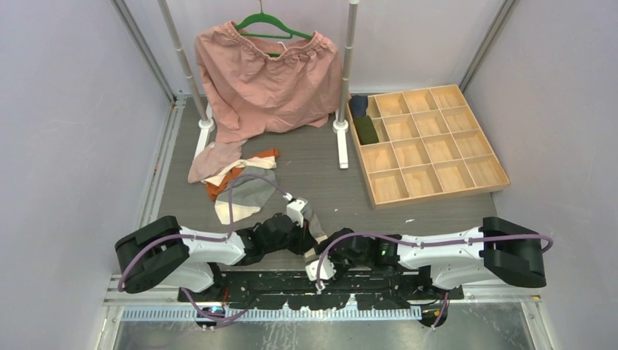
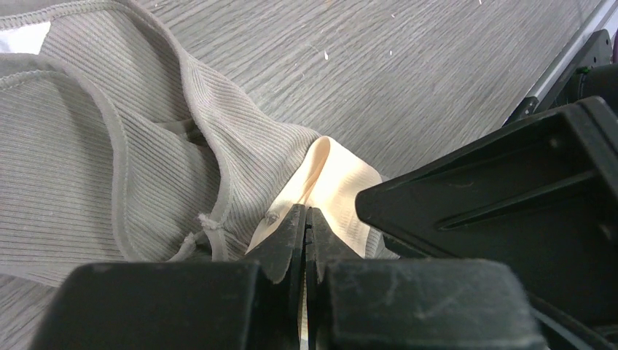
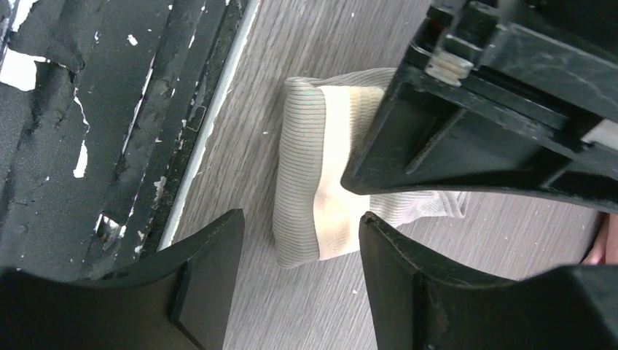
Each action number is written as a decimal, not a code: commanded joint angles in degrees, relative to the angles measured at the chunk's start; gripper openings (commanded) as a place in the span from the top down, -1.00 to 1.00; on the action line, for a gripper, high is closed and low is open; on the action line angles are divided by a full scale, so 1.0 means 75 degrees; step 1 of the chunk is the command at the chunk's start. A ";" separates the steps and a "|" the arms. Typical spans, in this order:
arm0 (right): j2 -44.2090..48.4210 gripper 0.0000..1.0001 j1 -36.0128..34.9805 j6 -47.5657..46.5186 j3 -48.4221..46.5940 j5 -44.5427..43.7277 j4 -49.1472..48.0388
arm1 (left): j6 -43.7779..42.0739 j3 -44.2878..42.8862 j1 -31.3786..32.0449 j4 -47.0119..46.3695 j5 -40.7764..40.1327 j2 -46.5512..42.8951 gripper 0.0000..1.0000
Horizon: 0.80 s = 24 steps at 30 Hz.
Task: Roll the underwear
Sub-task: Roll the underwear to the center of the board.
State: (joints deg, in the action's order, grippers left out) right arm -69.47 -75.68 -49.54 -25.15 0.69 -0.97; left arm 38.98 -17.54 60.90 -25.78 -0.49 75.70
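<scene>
A grey ribbed underwear point(image 2: 87, 168) with a cream lining lies folded on the table near the front edge. My left gripper point(image 2: 306, 213) is shut on its cream lining, and shows from above as the left gripper point(image 1: 310, 227) on the grey underwear point(image 1: 315, 219). In the right wrist view the folded underwear point(image 3: 313, 182) lies just beyond my right gripper point(image 3: 299, 244), which is open and straddles its near end without touching. The right gripper point(image 1: 326, 253) sits close against the left one. More underwear, pink point(image 1: 211, 160), orange point(image 1: 235, 179) and grey point(image 1: 248, 198), lies piled at the back left.
A wooden compartment tray point(image 1: 430, 186) stands at the right, with a dark green roll point(image 1: 366, 131) and a navy roll point(image 1: 358, 104) in its left cells. A salmon garment point(image 1: 266, 84) hangs on a green hanger between two rack posts point(image 1: 341, 135). The table's metal front rail point(image 3: 211, 124) runs close by.
</scene>
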 commanded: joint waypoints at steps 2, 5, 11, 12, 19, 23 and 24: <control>-0.0298 -0.26 -0.0042 -0.0256 0.0001 -0.0067 -0.0387 | -0.0092 0.0276 -0.0017 0.0996 -0.0597 0.0523 0.99; -0.0411 -0.25 -0.0045 -0.0272 0.0072 -0.0203 -0.0501 | -0.0099 0.0270 -0.0041 0.0872 -0.0497 0.0679 0.99; -0.0736 -0.18 -0.0046 -0.0254 0.0123 -0.0566 -0.0738 | -0.0100 0.0252 -0.0052 0.0753 -0.0385 0.0912 0.99; -0.0804 -0.15 -0.0043 -0.0226 0.0129 -0.0561 -0.0767 | -0.0090 0.0261 -0.0054 0.0738 -0.0371 0.0933 0.99; -0.1169 0.21 -0.0050 -0.0215 0.0095 -0.0870 -0.0861 | 0.0013 0.0379 -0.0049 0.0684 -0.0374 0.0895 0.99; -0.1263 0.56 -0.0049 -0.0156 -0.0005 -0.0927 -0.0785 | 0.0107 0.0472 -0.0052 0.0692 -0.0390 0.0754 0.99; -0.1290 0.69 -0.0052 -0.0104 -0.0079 -0.0937 -0.0603 | 0.0137 0.0469 -0.0049 0.0734 -0.0407 0.0662 0.99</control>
State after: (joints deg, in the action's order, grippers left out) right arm -77.28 -76.38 -51.13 -25.19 -4.47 -8.86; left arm 40.66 -17.32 60.62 -31.40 -1.30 79.90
